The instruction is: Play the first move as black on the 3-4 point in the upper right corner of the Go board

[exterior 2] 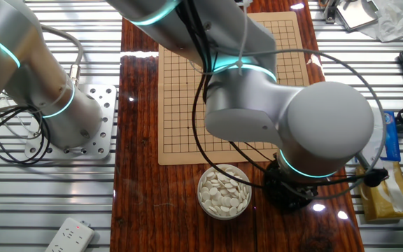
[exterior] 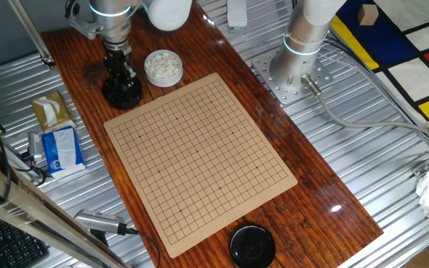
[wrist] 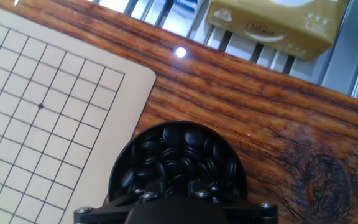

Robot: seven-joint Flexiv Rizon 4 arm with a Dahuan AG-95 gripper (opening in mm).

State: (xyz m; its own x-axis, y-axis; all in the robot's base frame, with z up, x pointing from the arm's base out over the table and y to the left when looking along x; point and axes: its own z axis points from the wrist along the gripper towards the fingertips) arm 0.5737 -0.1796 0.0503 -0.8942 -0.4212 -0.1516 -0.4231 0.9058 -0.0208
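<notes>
Black shiny stones (wrist: 179, 158) fill a round bowl (wrist: 118, 174) right under the gripper (exterior: 119, 68).
They are small, smooth, round discs piled every which way, so none has a long side. The fingers are hidden, so I cannot tell if they are wide or narrow. Beside the fingers lie the flat tan board (exterior: 199, 152) with thin black lines, the white stones (exterior 2: 224, 190), and the streaky brown wood table (wrist: 278, 118).

no legible text; tissue box (wrist: 272, 22) logo unreadable.

The bowl of white stones (exterior: 162, 67) sits beside the bowl of black stones (wrist: 179, 163), off the board (exterior: 199, 160).
</notes>
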